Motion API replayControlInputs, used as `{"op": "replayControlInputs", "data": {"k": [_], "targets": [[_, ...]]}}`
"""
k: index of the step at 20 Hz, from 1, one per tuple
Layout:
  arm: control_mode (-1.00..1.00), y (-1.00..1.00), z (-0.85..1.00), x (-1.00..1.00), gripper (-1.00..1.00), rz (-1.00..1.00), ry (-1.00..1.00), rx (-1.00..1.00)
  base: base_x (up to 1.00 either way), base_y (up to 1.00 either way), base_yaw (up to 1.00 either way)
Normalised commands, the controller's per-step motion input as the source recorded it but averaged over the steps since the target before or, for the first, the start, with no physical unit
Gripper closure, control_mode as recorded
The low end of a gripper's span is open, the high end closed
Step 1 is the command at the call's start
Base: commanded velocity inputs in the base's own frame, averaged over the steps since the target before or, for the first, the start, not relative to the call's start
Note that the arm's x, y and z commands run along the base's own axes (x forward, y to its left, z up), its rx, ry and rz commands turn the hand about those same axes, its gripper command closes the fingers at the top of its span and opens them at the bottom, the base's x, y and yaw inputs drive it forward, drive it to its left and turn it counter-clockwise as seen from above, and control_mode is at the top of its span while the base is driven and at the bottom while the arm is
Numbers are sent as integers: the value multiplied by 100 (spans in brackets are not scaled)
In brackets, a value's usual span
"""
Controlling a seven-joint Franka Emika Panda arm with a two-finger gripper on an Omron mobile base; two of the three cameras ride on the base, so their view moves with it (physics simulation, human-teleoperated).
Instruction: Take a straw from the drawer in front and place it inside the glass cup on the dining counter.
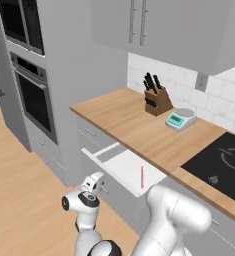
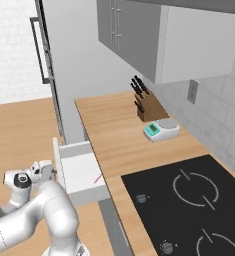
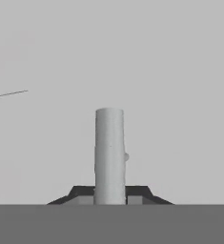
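One thin red straw [image 1: 142, 177], white drawer [image 1: 120, 165]

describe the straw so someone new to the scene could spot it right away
Find the wooden worktop with the knife block and scale. Below its front edge a wide drawer stands pulled open, white inside. The straw is the thin red-pink stick lying flat in it, the only coloured thing there.

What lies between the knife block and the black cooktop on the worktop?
A small kitchen scale stands between the knife block and the cooktop, clearest in the right base view.
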Motion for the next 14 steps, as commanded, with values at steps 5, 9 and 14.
{"op": "replayControlInputs", "data": {"k": [5,9,14], "targets": [[-100,100,0,-48,100,10,14,0,0,0,0],[-100,100,0,-48,100,9,15,0,0,0,0],[-100,87,2,-38,-100,3,20,4,0,0,0]]}}
